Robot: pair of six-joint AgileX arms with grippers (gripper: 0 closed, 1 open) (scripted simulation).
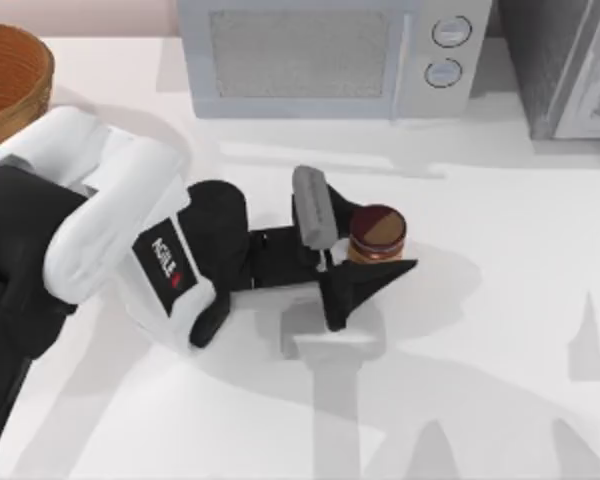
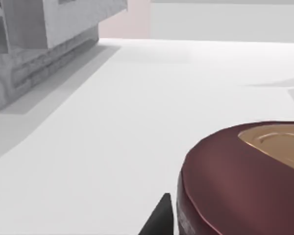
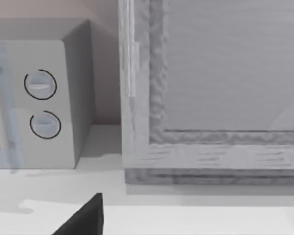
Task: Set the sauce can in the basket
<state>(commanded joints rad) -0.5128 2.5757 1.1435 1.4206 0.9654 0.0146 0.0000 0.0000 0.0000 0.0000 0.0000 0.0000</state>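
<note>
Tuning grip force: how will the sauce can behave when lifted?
The sauce can looks rigid, so probably won't deform. Squat and upright on the table, likely stable; its round wall may slip. Left end effector flanks it.

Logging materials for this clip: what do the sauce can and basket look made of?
Sauce can: likely metal, given its smooth maroon lid with a tan patch and a coppery, ridged side. Basket: looks like woven wicker, brown and matte, with fine ribbed lines inside.
</note>
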